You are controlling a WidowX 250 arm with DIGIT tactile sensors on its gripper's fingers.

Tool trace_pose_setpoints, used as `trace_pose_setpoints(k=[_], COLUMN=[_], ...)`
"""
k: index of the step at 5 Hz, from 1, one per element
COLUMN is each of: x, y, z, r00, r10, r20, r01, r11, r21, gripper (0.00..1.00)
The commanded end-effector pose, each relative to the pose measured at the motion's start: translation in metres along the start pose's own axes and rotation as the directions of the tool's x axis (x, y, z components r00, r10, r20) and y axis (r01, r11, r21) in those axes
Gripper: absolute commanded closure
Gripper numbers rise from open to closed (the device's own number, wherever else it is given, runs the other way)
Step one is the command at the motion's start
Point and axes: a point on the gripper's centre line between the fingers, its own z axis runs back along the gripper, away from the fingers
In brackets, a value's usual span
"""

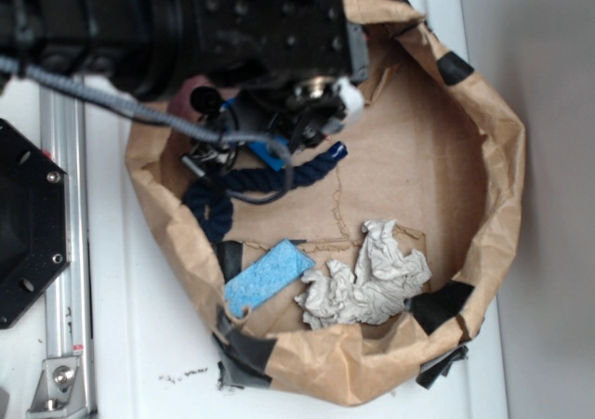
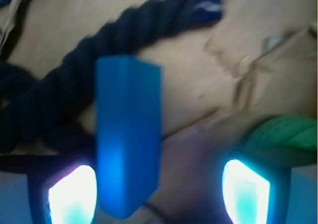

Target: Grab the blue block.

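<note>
Overhead, the exterior view shows a crumpled brown paper bag point(image 1: 483, 252) lying open on the white counter point(image 1: 130, 345), its rim patched with black tape. The robot arm point(image 1: 186, 19) reaches in from the far left and hides most of that corner. Under its black hardware the pincer point(image 1: 279, 131) hangs low over the bag floor, but cables cover the fingers here and I cannot tell from this angle how they stand. Only a sliver of the blue block point(image 1: 272, 152) peeks out beneath the arm, right beside the dark navy rope point(image 1: 232, 185) that curls along the left wall. Nearer to me lie the pale blue sponge point(image 1: 268, 278) and a wad of grey cloth point(image 1: 367, 275), both well apart from the pincer.

Looking through the wrist camera, things are clearer. The blue block point(image 2: 129, 134) fills the middle of the picture, its long axis running away from the lens, one end toward the rope point(image 2: 74, 85) and the other end down between the two glowing fingertips point(image 2: 72, 194). The block sits close to the left fingertip and far from the right one, so the pincer point(image 2: 159, 194) is spread wide and grasping nothing. I judge that the coming move turns on this: the block lies straight ahead, lengthwise in the gap but off-centre to the left, so a small shift that way and a squeeze across its narrow width should take it.
</note>
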Motion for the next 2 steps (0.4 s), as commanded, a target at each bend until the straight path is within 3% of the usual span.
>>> trace_pose_setpoints(k=[1,2], x=[0.0033,0.0069], y=[-0.0007,0.0025], z=[-0.0086,-0.0120], r00=[0.999,0.991], r10=[0.046,0.116], r20=[0.024,0.070], r01=[-0.047,-0.116], r11=[0.998,0.993], r21=[0.029,-0.003], gripper=[0.12,1.00])
